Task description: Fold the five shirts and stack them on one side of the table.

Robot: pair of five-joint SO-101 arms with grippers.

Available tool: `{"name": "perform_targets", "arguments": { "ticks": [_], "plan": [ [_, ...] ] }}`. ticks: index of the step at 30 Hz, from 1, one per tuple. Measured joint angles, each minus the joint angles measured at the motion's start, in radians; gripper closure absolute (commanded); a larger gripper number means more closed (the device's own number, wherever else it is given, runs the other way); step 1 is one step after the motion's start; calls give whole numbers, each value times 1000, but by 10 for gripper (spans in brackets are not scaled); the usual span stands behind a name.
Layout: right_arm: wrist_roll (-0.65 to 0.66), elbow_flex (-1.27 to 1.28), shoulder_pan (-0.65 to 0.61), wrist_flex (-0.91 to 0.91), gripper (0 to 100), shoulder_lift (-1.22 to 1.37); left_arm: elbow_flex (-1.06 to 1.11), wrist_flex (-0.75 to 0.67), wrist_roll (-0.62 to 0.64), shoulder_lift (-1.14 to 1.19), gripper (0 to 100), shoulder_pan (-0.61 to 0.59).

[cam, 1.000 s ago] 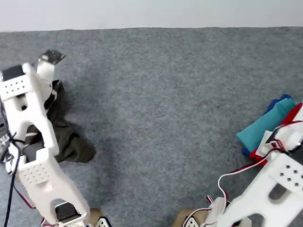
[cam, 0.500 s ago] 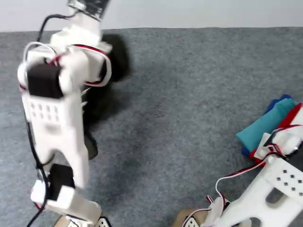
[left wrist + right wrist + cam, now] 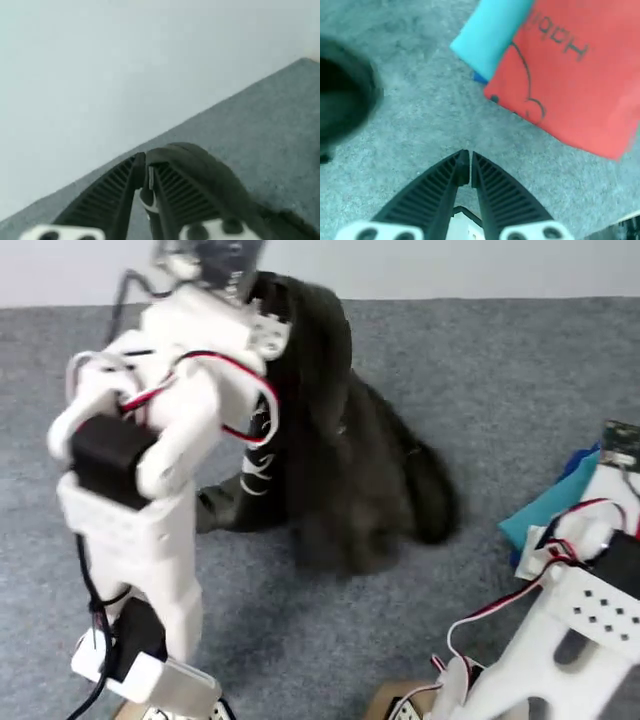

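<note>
A dark shirt (image 3: 350,480) hangs in the air over the left-middle of the grey table (image 3: 500,370), its lower end near the surface. My left gripper (image 3: 147,167) is raised high and shut on the top of the dark shirt (image 3: 210,180). At the table's right edge lies a stack of folded shirts: teal (image 3: 545,515), red (image 3: 570,75) and blue (image 3: 479,77). My right gripper (image 3: 470,160) is shut with nothing in it, low over bare table just beside the teal shirt (image 3: 492,30).
The left arm (image 3: 150,490) stands tall over the left side of the table. The right arm (image 3: 590,600) covers part of the stack at the front right. A pale wall runs behind the table's far edge.
The left arm has risen from the table's left side, lifting the dark shirt off the surface and swinging it toward the middle. The right arm has shifted only slightly.
</note>
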Motion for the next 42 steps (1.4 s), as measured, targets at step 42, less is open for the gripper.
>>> {"name": "perform_targets", "arguments": {
  "ticks": [42],
  "plan": [
    [-190, -26, -772, -147, 927, 207, 405, -126, 0, 276, 825, -514]
  ]
}}
